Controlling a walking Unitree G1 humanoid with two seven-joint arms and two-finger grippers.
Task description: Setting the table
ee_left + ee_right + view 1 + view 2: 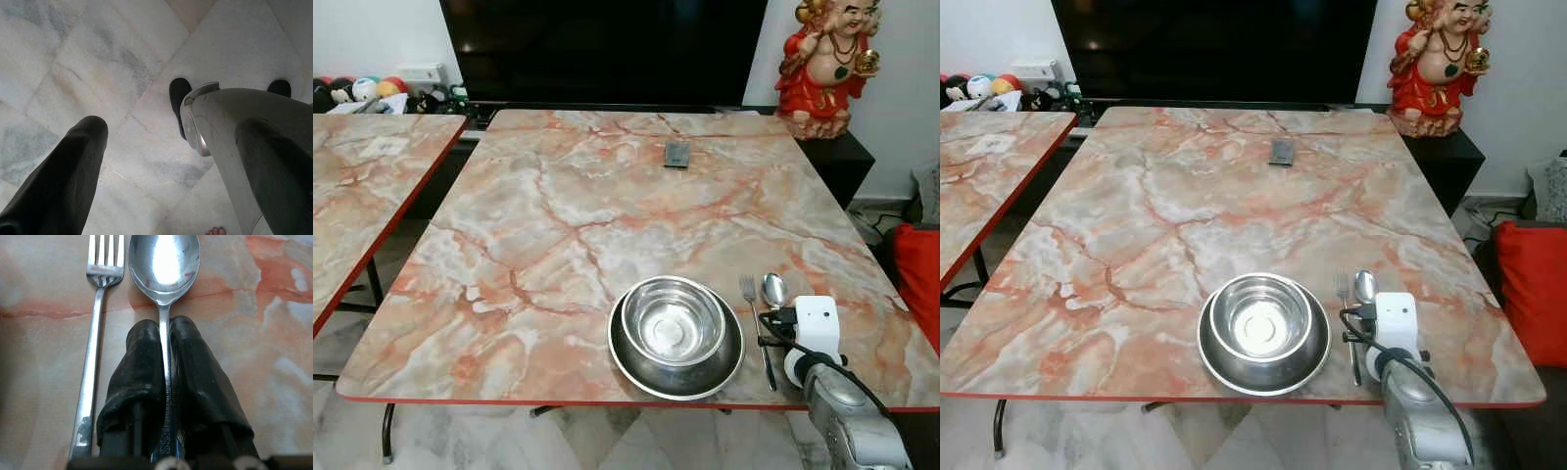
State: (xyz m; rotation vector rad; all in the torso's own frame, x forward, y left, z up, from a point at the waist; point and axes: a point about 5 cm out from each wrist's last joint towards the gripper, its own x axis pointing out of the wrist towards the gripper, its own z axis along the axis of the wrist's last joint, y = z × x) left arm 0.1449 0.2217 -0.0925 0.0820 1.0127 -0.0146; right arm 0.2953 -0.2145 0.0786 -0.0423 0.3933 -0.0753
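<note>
A steel bowl (673, 320) sits inside a steel plate (676, 380) near the front edge of the marble table (568, 225). Just to the right of the plate a fork (749, 289) and a spoon (773, 290) lie side by side, heads pointing away from me. My right gripper (165, 347) is shut on the spoon's handle, low on the tabletop; the spoon (164, 264) runs straight out between the two black fingers, and the fork (98, 308) lies beside them untouched. My left gripper (168, 129) hangs open over the floor with nothing in it.
A small dark remote (676, 154) lies at the table's far middle. A second marble table (362, 186) stands to the left across a gap. Behind are a black TV (607, 49) and a red statue (824, 64); a red cushion (918, 279) sits to the right. A person's toes (215, 230) show on the floor.
</note>
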